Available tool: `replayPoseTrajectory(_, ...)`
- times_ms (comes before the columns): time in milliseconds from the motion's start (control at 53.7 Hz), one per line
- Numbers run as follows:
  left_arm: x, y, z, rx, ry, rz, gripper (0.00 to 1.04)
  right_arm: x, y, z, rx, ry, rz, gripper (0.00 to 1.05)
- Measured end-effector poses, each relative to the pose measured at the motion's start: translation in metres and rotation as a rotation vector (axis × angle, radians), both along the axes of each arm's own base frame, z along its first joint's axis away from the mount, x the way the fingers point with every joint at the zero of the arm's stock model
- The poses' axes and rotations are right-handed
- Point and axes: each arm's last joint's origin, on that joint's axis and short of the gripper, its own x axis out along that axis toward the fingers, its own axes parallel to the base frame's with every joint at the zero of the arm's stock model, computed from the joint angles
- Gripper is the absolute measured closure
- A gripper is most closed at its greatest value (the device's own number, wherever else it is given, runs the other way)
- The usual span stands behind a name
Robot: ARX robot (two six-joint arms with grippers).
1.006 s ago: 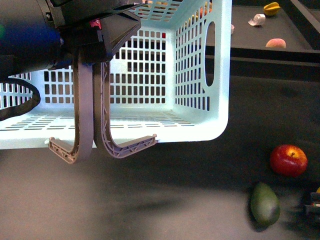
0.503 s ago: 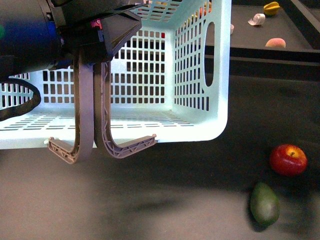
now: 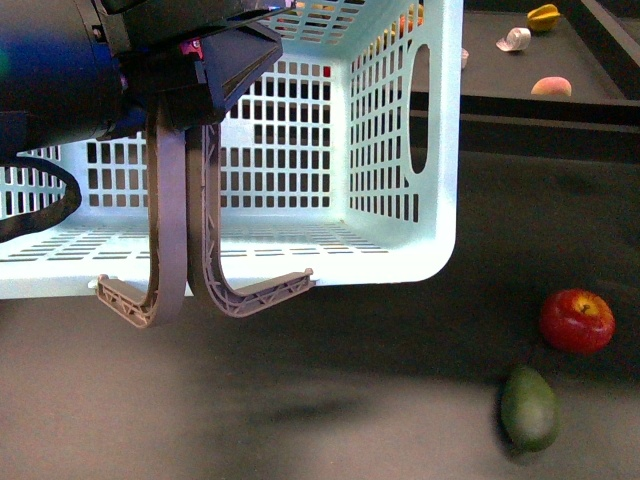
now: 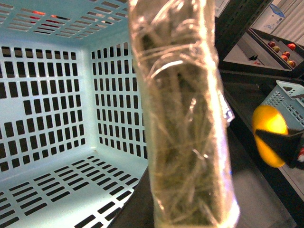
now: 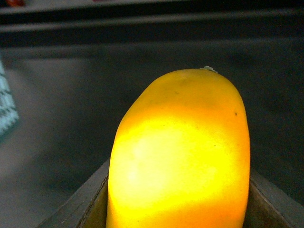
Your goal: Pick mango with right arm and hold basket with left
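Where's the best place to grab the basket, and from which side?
By the two brown handles, gathered together, from above: they form one narrow bar, while the basket's slotted walls are too wide for a hand.

The mango (image 5: 180, 152) fills most of the view; its skin is smooth and bright yellow-orange, with a small stem nub at the far end. It sits in the right gripper (image 5: 175, 209), with a dark finger (image 5: 78, 204) against each flank. Behind it lies the dark counter (image 5: 61, 95), and a sliver of the turquoise basket (image 5: 5, 107) shows at the margin.
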Motion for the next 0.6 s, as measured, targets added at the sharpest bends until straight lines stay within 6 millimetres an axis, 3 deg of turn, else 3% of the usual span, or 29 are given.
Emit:
replayPoseTrajectory(112,0.000,0.000,0.000,0.000,0.000,0.000,0.97,-0.003,0.024,0.036,0.069,-0.090,0.057,0.45)
replayPoseTrajectory(335,0.000,0.000,0.000,0.000,0.000,-0.001,0.97,-0.012,0.076,0.079,0.175,-0.174,0.181,0.45)
replayPoseTrajectory(596,0.000,0.000,0.000,0.000,0.000,-0.001,0.97,-0.011,0.132,0.086,0.193,-0.189,0.276,0.45)
